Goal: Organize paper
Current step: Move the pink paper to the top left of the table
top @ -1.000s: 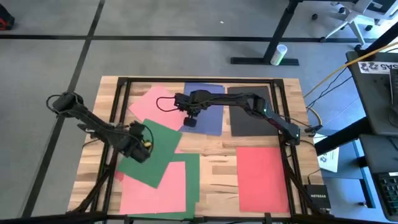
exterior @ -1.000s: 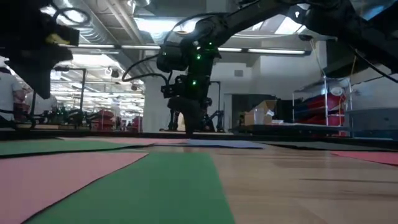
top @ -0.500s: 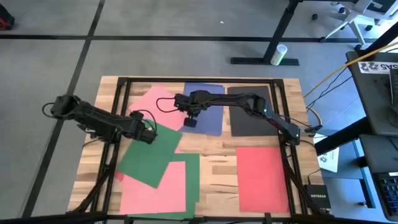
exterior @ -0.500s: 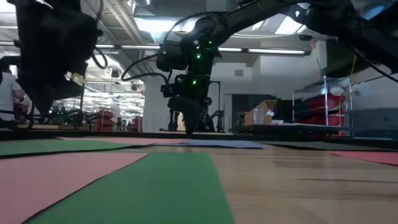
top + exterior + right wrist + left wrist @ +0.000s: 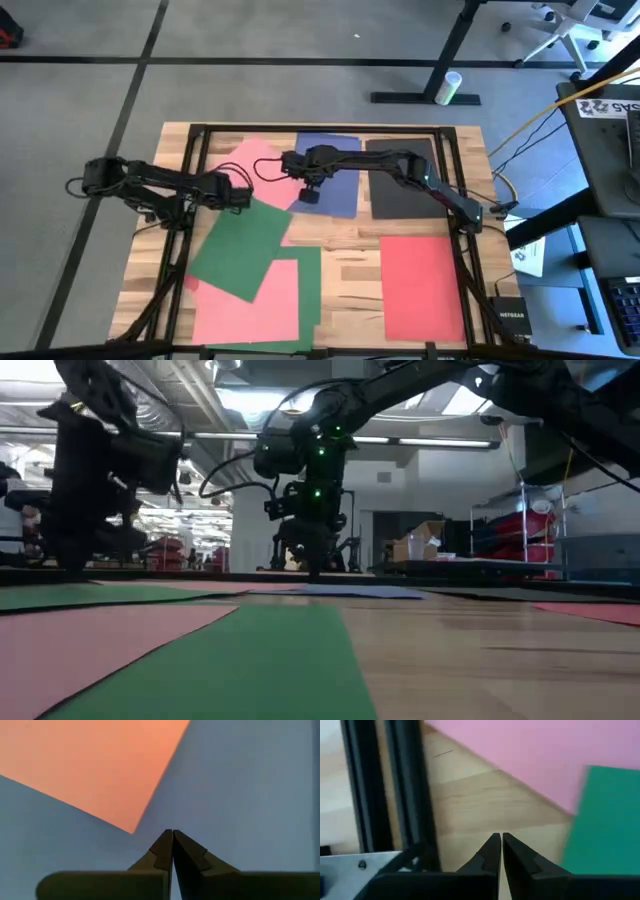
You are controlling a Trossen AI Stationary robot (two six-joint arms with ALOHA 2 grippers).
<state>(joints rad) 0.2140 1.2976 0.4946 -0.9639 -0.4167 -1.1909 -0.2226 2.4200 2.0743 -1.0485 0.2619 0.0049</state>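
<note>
Your wooden table [image 5: 340,245] carries scattered paper: a pink sheet [image 5: 245,170] far-left, a blue sheet [image 5: 335,175] beside it, both partly covered by arms. Your left gripper [image 5: 501,840] hangs closed and empty over bare wood near a green sheet [image 5: 240,250]. Your right gripper [image 5: 172,836] is pinched shut, empty, above the blue sheet.

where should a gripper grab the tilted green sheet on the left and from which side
Hedged judgement: take the tilted green sheet at its upper corner near the left gripper, coming from above. It lies flat over a pink sheet and another green one, so only an edge or corner can be pinched; that corner sits nearest the left gripper, whose fingers are shut. The right gripper is over the blue sheet.
</note>
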